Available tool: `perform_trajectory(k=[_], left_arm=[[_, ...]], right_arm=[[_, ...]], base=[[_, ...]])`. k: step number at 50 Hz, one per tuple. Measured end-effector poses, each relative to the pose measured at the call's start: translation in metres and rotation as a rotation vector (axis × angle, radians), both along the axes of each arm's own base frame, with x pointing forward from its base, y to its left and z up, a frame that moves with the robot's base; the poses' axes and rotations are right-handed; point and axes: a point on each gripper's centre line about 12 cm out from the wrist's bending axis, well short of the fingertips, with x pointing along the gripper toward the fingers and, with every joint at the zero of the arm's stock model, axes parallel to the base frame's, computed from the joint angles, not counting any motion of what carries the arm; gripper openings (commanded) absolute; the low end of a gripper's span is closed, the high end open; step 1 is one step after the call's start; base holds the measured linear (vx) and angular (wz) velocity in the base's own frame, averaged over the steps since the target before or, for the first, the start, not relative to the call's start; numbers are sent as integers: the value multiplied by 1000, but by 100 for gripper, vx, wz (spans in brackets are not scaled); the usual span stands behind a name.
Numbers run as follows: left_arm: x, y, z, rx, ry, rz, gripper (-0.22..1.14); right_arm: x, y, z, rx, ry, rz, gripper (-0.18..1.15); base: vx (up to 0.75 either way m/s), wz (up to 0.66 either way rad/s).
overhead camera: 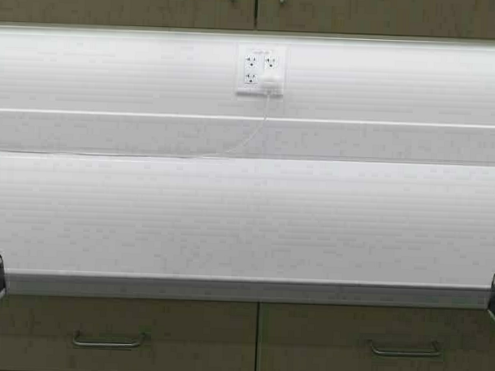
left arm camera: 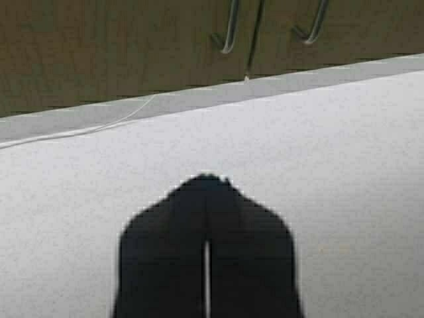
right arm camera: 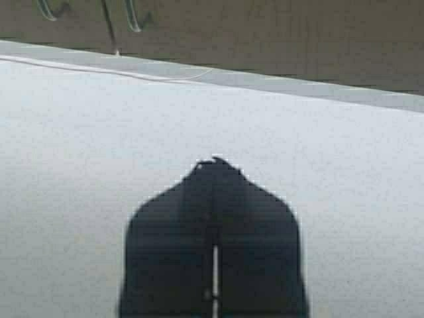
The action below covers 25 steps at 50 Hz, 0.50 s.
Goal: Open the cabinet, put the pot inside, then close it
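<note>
A: Cabinet?
B: Above the outlet, both doors closed. No pot in any view.
A: Arms?
B: Left gripper and right gripper both over the bare white tabletop below the outlet, jaws pressed together, holding nothing.

A: How many doors on the cabinet?
B: Two, both shut, each with one small metal pull.
A: And below the counter?
B: Two drawers, one horizontal pull apiece.
A: On the wall?
B: One outlet plate, one white plug in it, one thin cord.
A: Hands?
B: Two: left hand, right hand, both pressed closed.
</note>
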Motion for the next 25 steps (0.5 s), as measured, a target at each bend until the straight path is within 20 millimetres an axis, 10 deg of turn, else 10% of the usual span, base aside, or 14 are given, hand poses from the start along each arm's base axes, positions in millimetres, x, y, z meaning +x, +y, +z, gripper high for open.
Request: perform_trajectory(k=[25], left_arm=[[0, 0, 0, 0, 0, 0, 3]], right_arm=[[0, 0, 1, 3, -2, 0, 6]], base=[[0, 0]])
